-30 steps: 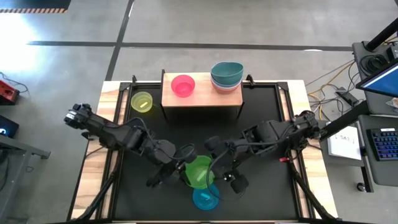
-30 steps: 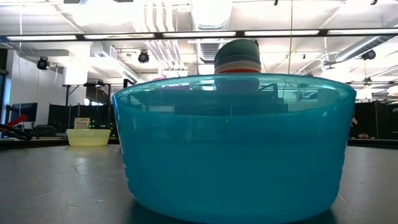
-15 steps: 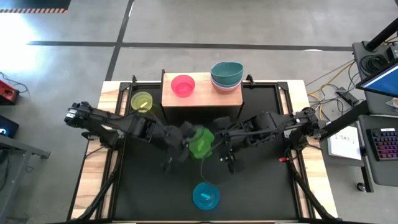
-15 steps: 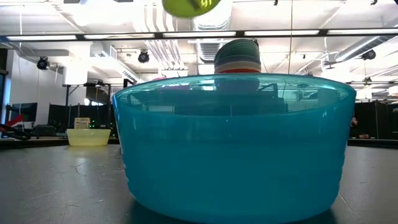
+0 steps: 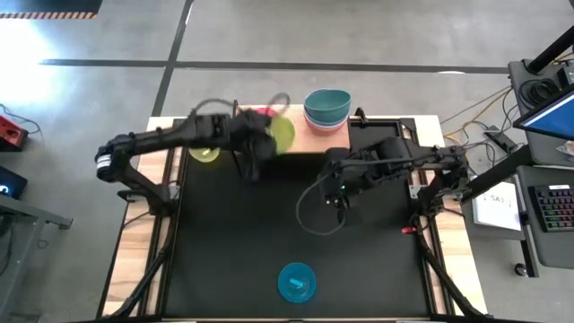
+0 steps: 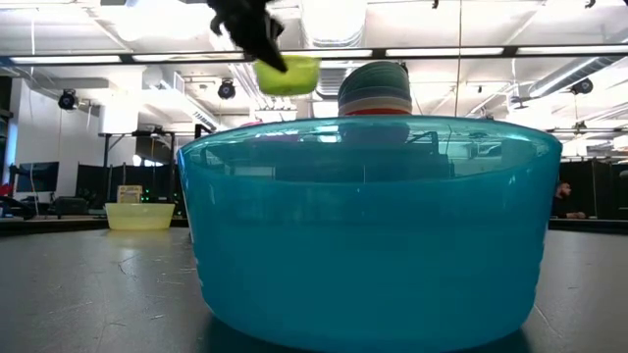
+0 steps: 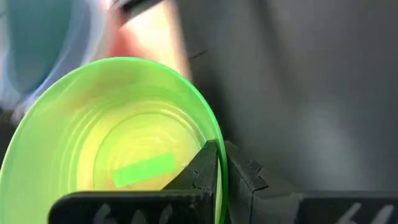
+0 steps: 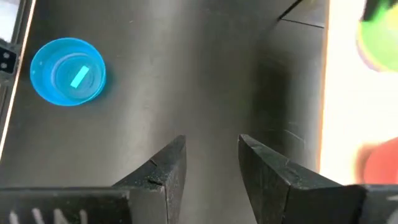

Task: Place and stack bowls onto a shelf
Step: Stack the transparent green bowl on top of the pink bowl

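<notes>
My left gripper is shut on the green bowl and holds it in the air above the shelf, over the magenta bowl, which it partly hides. In the low view the green bowl hangs high beside the stack. A stack of bowls with a teal one on top stands on the shelf's right end. The yellow-green bowl sits on the table left of the shelf. The bright blue bowl sits near the table's near edge. My right gripper is open above the table, right of centre. My left gripper pinches the green bowl's rim, with one finger inside the bowl and one outside. The fingers come at it from the table's left. The bowl is lifted clear and tilted, with its opening showing from above.
The bright blue bowl fills the low view close to the camera. The shelf's black legs stand at the table's far side. Bare black tabletop lies between the shelf and the blue bowl. The table's pale wooden border runs along both sides.
My left gripper has lifted the green bowl from beside the blue bowl at the table's near side. It carried it up and toward the far edge, to above the shelf. My right gripper drew back from the green bowl toward the far edge and stayed open.
</notes>
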You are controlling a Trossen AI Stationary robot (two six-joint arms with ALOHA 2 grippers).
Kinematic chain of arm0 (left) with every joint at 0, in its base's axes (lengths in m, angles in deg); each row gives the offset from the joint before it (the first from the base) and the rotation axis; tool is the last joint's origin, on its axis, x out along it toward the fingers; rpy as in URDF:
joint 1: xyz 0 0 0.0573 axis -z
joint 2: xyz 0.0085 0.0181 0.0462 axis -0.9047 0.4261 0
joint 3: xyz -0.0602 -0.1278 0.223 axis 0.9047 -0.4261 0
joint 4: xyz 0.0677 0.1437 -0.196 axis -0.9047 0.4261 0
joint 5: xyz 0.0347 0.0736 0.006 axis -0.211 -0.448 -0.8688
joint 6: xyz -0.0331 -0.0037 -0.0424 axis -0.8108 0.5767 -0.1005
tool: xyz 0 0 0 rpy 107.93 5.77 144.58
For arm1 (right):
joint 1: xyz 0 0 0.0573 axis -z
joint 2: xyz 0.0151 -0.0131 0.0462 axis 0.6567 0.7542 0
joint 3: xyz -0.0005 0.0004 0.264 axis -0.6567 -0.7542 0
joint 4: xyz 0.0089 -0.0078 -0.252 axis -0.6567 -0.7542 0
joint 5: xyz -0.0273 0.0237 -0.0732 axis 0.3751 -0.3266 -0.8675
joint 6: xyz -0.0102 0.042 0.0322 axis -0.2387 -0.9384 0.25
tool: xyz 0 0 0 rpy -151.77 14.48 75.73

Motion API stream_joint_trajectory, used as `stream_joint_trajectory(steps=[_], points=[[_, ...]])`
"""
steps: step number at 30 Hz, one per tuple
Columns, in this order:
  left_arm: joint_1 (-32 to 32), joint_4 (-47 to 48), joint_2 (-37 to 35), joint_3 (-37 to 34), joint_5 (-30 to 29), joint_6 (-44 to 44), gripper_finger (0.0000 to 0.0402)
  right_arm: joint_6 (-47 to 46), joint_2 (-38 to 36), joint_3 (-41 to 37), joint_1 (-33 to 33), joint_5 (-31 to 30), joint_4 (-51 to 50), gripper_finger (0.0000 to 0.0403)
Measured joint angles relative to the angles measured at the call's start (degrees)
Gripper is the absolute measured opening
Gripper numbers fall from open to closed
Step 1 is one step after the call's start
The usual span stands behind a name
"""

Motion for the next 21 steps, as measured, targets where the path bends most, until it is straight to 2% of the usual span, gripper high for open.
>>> stream_joint_trajectory(steps=[6,10,12,21], points=[[-12.61,0.03,0.16,0.0,1.45,-3.0,0.0,-2.22,-1.02,0.0,-0.07,0.66,-0.02,0.0135],[-17.89,0.37,1.25,0.0,9.43,-6.66,0.0,-3.08,-1.31,-0.02,-0.01,0.62,0.0,0.0136],[-19.05,-0.12,2.05,-0.02,11.37,-7.04,0.0,-3.02,-1.42,-0.02,-0.01,0.59,-0.06,0.0135],[-19.4,0.72,6.74,-0.02,10.88,-7.07,0.0001,-2.88,-1.43,-0.04,-0.03,0.6,-0.01,0.0135]])
